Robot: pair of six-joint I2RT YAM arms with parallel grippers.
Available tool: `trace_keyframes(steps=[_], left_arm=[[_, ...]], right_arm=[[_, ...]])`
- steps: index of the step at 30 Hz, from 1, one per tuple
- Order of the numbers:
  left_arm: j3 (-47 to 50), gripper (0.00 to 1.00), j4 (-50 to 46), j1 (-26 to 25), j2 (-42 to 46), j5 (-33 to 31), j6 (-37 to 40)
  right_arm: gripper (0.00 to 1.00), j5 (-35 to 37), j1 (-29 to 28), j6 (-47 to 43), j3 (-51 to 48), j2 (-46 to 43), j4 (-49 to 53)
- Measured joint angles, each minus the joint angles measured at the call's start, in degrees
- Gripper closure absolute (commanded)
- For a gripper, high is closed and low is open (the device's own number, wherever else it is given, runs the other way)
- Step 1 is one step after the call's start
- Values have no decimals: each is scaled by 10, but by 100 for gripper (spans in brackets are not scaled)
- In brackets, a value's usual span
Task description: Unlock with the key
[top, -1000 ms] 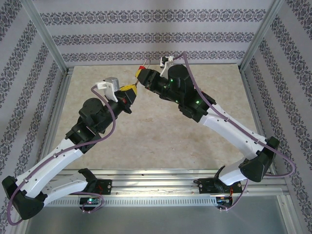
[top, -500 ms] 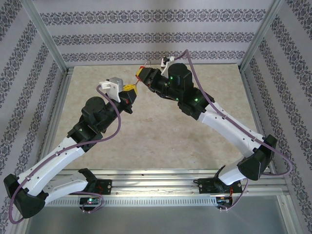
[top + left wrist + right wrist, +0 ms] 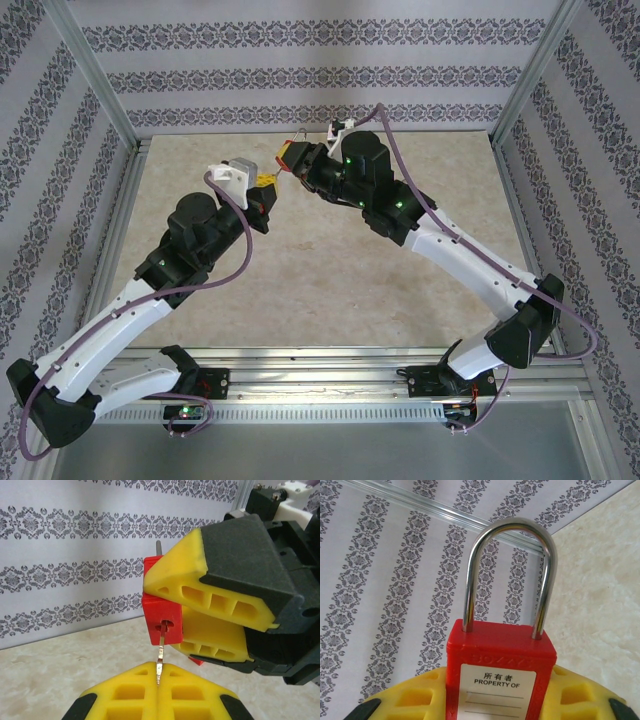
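My right gripper (image 3: 290,160) is shut on a red padlock (image 3: 500,667) with a white "PROPERTY OF" label and holds it in the air. Its steel shackle (image 3: 510,572) stands closed, both legs in the body. In the left wrist view the padlock (image 3: 161,622) shows its bottom face with the keyhole. My left gripper (image 3: 159,686) is shut on a thin silver key (image 3: 160,656). The key's tip sits in the keyhole. From above, the two grippers meet over the far middle of the table, left gripper (image 3: 265,183) just below and left of the right one.
A beige marbled tabletop (image 3: 330,270) lies under both arms. Patterned walls and aluminium frame posts (image 3: 95,85) close in the back and sides. A metal rail (image 3: 320,370) runs along the near edge by the arm bases.
The left arm has moved a little, closing the gap to the padlock. The right gripper has shifted slightly and now meets the left one.
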State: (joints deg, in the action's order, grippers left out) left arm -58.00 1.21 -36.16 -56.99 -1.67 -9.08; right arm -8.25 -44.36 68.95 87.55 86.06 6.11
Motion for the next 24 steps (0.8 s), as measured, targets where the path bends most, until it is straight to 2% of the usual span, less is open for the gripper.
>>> trace_keyframes(steps=[7,24], left_arm=[[-16,100,22,10,-38,25,-30],[-31,100,49,15,-82,22,-35]], right_arm=[[100,30,0,-3,0,3,-1],[100,85,-12,-11,0,12,9]])
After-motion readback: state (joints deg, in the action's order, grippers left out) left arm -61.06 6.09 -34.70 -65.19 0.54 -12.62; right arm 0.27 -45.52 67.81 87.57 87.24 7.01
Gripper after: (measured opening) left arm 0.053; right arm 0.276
